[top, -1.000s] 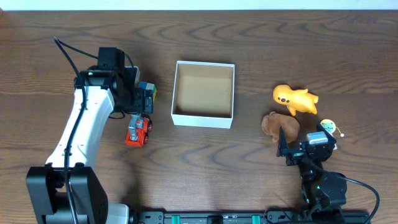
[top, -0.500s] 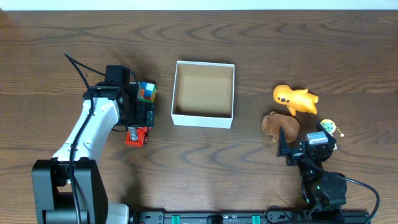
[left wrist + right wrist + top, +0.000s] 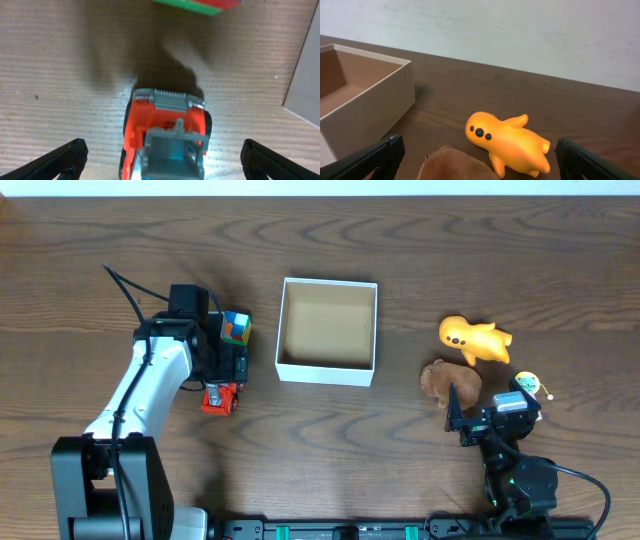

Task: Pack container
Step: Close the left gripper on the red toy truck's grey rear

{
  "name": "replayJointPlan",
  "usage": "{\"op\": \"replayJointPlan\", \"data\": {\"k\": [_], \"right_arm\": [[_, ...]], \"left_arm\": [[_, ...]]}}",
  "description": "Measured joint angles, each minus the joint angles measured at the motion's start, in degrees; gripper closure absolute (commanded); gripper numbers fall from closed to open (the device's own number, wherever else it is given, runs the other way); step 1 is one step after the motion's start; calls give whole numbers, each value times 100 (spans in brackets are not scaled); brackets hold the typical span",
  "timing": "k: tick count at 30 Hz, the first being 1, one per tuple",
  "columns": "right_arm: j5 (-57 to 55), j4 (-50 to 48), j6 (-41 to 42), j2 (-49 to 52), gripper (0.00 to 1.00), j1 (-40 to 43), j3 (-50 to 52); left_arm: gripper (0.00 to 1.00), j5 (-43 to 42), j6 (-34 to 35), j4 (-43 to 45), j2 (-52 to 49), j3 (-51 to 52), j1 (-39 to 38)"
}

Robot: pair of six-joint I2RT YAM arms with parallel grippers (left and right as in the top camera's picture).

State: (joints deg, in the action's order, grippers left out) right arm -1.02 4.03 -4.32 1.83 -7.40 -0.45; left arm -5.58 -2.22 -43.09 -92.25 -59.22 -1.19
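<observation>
While L hand point(image 3: 165, 153) hangs spread over red truck point(image 3: 166, 120), container point(image 3: 325, 372) sits mouth-up, approx square, long axis unclear.

White shell, black joints on the left arm point(image 3: 130, 395), a thin black cable point(image 3: 120, 285) looping off it. The right arm point(image 3: 520, 480) is black and blocky.

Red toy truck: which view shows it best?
Left wrist: the red toy truck fills mid-frame, grille and cab clear. Overhead shows it small, partly under the left arm. Right wrist: not in view.
</observation>
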Motion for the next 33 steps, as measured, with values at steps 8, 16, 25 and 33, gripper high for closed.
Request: {"op": "replayJointPlan", "data": {"k": [8,16,25,33], "right_arm": [[0,0,0,0,1,0,0],[0,-2,0,0,1,0,0],[0,0,0,0,1,0,0],[0,0,0,0,1,0,0]], "left_arm": [[2,0,-74,181,-17,116,0],[2,0,-131,387,-225,435,0],[8,-9,-236,627,-356,444,0],[33,31,-269,610,-378,433,-2]]}}
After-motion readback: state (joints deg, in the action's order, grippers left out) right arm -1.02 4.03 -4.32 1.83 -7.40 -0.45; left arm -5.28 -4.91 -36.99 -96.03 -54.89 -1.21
